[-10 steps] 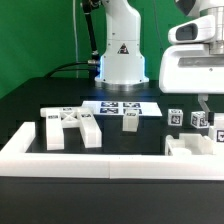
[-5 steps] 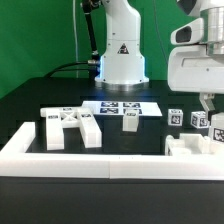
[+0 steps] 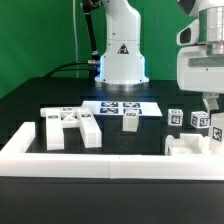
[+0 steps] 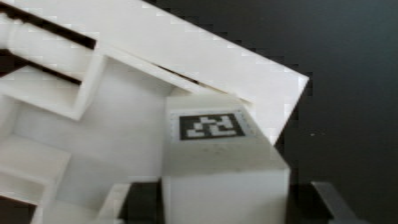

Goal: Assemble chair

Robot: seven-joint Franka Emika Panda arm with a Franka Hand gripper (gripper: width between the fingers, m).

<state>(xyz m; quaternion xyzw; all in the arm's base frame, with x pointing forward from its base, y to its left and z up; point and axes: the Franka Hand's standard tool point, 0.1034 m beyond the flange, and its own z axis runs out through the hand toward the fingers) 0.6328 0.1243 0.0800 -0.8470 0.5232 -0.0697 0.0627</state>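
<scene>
Since a second ago your gripper (image 3: 207,102) has turned in place, while the loose parts lie as they did. In the wrist view its fingers (image 4: 139,208) are clamped on one square white leg (image 4: 226,165) bearing a tag, with white slabs (image 4: 71,90) close behind it.

In the exterior view you have:
- one X-braced frame (image 3: 70,126) at left
- one short leg (image 3: 131,121) beside the marker board (image 3: 122,106)
- three tagged blocks (image 3: 175,117) at right
- one blocky piece (image 3: 188,146) at lower right
- one long rail (image 3: 100,160) in front
</scene>
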